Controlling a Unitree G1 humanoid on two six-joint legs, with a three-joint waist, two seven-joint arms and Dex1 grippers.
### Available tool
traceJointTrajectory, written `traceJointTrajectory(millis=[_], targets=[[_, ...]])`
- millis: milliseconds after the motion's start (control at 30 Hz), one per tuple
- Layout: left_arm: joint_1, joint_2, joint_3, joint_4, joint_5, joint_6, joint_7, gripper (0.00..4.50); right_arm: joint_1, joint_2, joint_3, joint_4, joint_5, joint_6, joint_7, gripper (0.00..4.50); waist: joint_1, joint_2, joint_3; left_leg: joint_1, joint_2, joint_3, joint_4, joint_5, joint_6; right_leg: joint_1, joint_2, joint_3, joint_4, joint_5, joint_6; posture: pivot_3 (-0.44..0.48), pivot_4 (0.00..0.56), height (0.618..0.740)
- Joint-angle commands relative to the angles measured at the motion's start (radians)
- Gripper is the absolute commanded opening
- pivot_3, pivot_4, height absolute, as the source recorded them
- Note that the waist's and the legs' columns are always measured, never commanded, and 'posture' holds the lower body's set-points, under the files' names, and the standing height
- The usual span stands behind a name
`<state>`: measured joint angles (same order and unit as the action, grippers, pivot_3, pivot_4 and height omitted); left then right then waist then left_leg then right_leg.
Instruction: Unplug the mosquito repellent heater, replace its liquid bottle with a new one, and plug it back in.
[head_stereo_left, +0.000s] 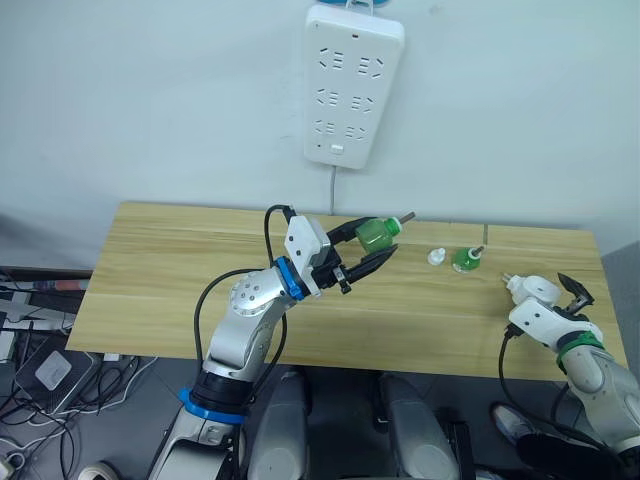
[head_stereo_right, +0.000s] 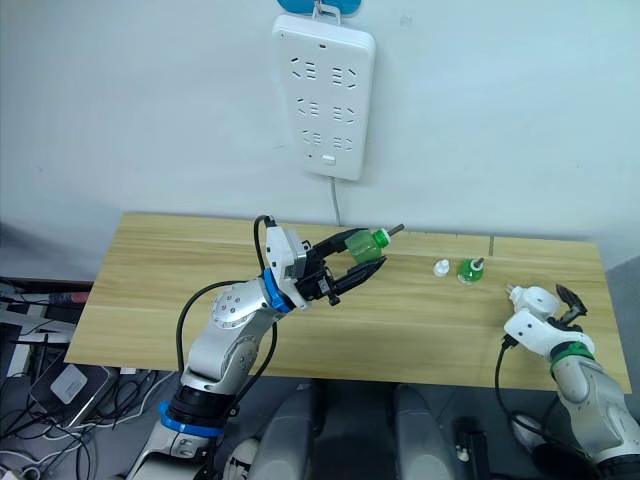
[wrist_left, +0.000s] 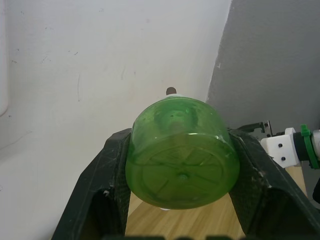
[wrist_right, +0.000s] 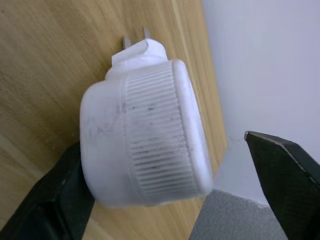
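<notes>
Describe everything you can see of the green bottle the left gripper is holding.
The green bottle is small, round and of translucent green plastic, with a moulded spoke pattern on its flat base and a pale neck ending in a thin dark wick. It is held off the wooden table, tipped on its side with the wick toward the wall. The left gripper clamps it, one black finger on each side of the body.

Head stereo pair looks down at table (head_stereo_left: 180, 260) and wall; wrist cams sit close behind their fingers, sharing table.
</notes>
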<state>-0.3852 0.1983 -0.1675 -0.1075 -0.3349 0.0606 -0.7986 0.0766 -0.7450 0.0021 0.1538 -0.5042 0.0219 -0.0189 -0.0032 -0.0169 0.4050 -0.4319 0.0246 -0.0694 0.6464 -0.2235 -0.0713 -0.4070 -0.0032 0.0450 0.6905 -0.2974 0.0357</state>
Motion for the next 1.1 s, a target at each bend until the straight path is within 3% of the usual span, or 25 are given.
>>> traceJointTrajectory(millis=[33, 333, 600, 700, 767, 900, 1100], targets=[[0.012, -0.001, -0.003, -0.047, -0.018, -0.003, -0.002, 2.26, 0.053, 0.001, -0.001, -0.022, -0.004, -0.012, 0.024, 4.48, 0.0, 0.0, 0.0, 0.0, 0.0, 0.0, 0.0, 0.0, 0.0, 0.0, 0.0, 0.0, 0.0, 0.0, 0.0, 0.038, 0.365, 0.74], [0.017, 0.0, 0.001, -0.04, -0.016, -0.005, 0.001, 2.26, 0.222, 0.012, -0.069, -0.312, 0.059, 0.046, 0.184, 4.48, 0.0, 0.0, 0.0, 0.0, 0.0, -0.001, 0.0, 0.0, 0.0, 0.0, 0.0, 0.0, 0.002, 0.0, 0.0, 0.028, 0.367, 0.74], [0.024, -0.003, -0.002, -0.038, -0.017, -0.008, -0.004, 2.26, 0.244, 0.0, -0.195, -0.532, 0.185, 0.182, 0.386, 4.48, -0.001, 0.0, 0.0, 0.001, 0.0, -0.001, 0.001, 0.0, 0.0, 0.0, 0.0, 0.0, 0.003, 0.0, 0.0, 0.014, 0.371, 0.74], [0.026, -0.002, -0.006, -0.037, -0.022, -0.006, -0.014, 2.26, 0.159, -0.024, -0.251, -0.655, 0.341, 0.41, 0.563, 4.48, -0.004, 0.0, 0.0, 0.001, 0.001, -0.001, 0.001, 0.0, 0.0, 0.0, 0.0, 0.0, 0.003, 0.0, 0.0, 0.009, 0.374, 0.74], [0.027, 0.001, -0.012, -0.042, -0.032, 0.001, -0.03, 2.26, 0.034, -0.07, -0.282, -0.678, 0.478, 0.679, 0.688, 4.48, -0.009, 0.0, 0.0, 0.001, 0.0, 0.0, 0.002, 0.0, 0.0, 0.0, 0.001, 0.0, 0.005, 0.0, 0.0, 0.005, 0.376, 0.74], [0.036, 0.019, -0.031, -0.073, -0.047, -0.013, -0.087, 2.26, -0.217, -0.212, -0.254, -0.529, 0.614, 1.023, 0.823, 4.48, -0.015, 0.0, 0.0, 0.001, -0.002, -0.001, 0.003, 0.001, 0.003, 0.0, 0.001, 0.0, 0.006, 0.001, -0.002, 0.009, 0.379, 0.74], [0.043, 0.034, -0.033, -0.09, -0.06, -0.008, -0.11, 2.26, -0.332, -0.382, -0.1, -0.344, 0.717, 1.148, 0.979, 4.48, -0.002, 0.0, 0.0, -0.001, -0.002, -0.003, 0.001, -0.001, 0.007, 0.0, 0.0, -0.003, 0.005, 0.001, -0.002, 0.036, 0.39, 0.74]])
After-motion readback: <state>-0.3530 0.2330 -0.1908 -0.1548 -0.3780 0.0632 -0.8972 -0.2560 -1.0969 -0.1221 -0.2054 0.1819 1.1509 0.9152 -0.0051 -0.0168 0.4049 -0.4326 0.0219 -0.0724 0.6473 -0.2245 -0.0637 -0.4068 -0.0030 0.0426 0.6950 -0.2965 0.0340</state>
